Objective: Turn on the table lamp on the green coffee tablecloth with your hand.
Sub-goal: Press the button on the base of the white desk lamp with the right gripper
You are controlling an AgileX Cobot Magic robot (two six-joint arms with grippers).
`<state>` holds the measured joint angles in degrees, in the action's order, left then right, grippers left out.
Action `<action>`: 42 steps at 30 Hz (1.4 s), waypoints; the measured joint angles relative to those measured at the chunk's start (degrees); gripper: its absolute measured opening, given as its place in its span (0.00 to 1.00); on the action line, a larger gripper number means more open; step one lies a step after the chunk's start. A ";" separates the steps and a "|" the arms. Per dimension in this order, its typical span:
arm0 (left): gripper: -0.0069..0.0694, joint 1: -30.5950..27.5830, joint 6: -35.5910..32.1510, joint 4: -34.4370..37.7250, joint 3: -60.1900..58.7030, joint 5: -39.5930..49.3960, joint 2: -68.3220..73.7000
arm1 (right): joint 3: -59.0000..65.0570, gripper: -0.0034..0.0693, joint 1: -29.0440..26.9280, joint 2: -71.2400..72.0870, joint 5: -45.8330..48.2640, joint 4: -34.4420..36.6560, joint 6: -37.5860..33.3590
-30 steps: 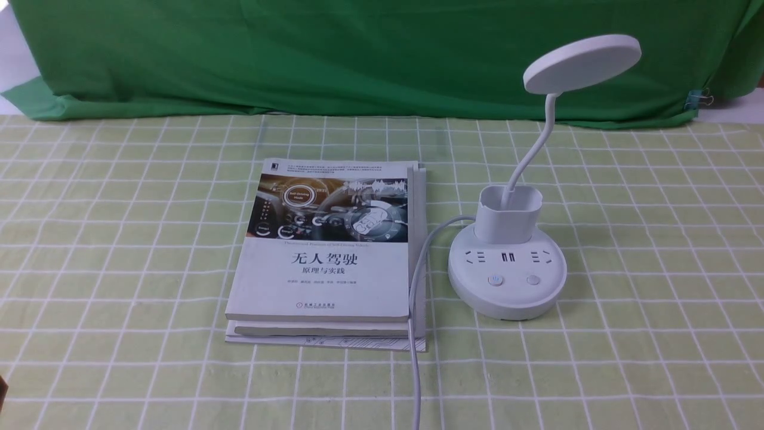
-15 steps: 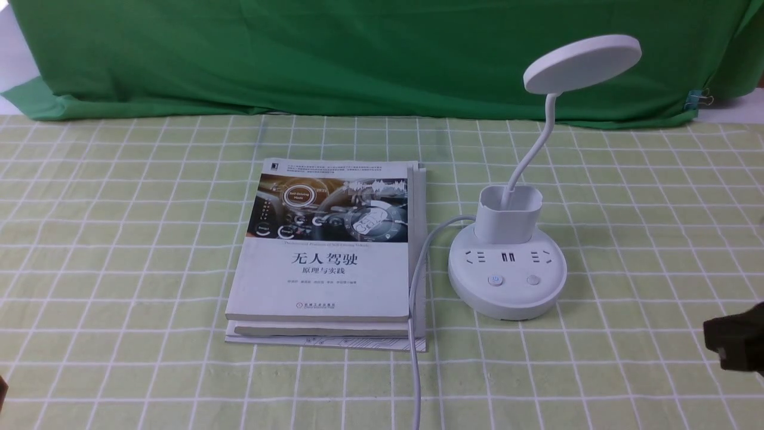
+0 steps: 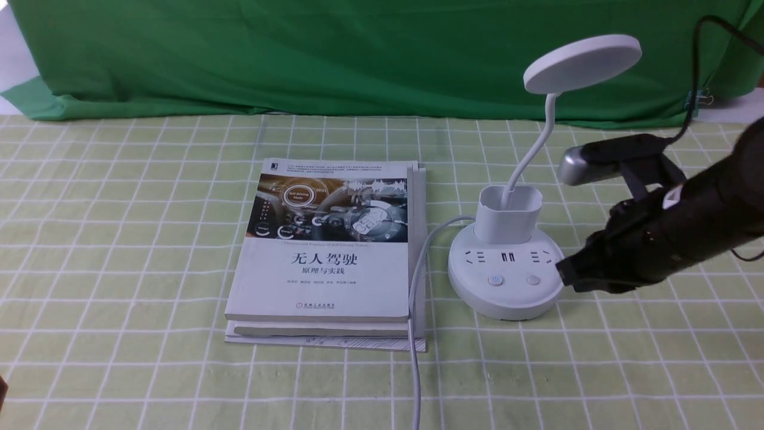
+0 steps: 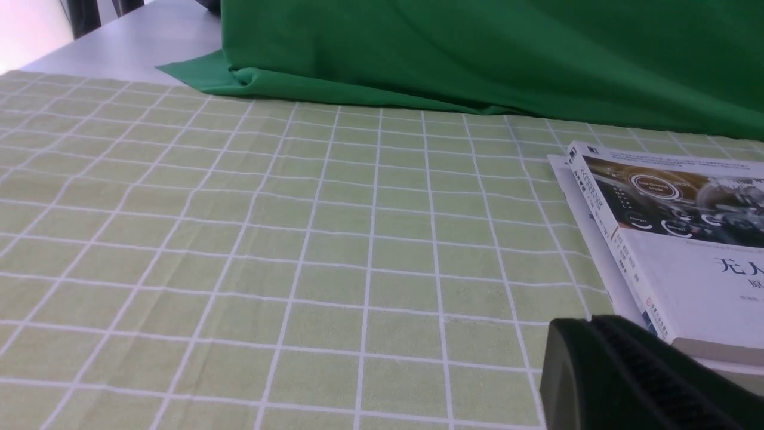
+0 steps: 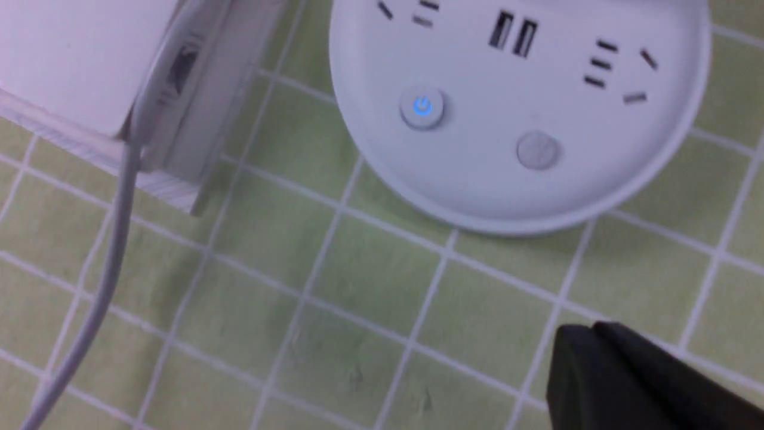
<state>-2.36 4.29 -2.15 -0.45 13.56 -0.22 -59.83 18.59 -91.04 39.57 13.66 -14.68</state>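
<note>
R gripper (image 3: 565, 273) absent a sec ago; has since swung in from the right; tip now just beside base rim of table lamp (image 3: 509, 218); claw pressed together, holding nothing; lamp stands on green coffee tablecloth (image 3: 119, 239), right of book (image 3: 325, 251); head unlit; judged: approach nearly done, btn (image 3: 533, 279) press still pending.

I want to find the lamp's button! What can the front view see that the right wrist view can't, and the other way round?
Only the front view shows the lamp's round head, its bendy neck, the whole book cover and the dark green backdrop. Only the right wrist view shows the blue power sign on one button clearly. Both show the lamp's base, the white cord, the checked tablecloth and the tip of the right hand.
</note>
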 joint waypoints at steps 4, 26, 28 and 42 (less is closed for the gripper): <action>0.09 0.00 0.00 0.00 0.00 0.00 0.00 | -4.26 0.09 0.14 -6.11 -1.94 -0.20 0.00; 0.09 0.00 0.00 0.00 0.00 0.00 0.00 | -8.42 0.09 2.82 -14.25 -5.93 -1.57 0.02; 0.09 0.00 0.00 0.00 0.00 0.00 0.00 | -8.42 0.09 2.82 -14.89 -5.88 -1.62 0.02; 0.09 0.00 0.00 0.00 0.00 0.00 0.00 | -10.12 0.09 2.77 -15.42 -5.35 -1.75 0.06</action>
<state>-2.36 4.29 -2.15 -0.45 13.56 -0.22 -69.96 21.36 -106.46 34.22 11.91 -14.62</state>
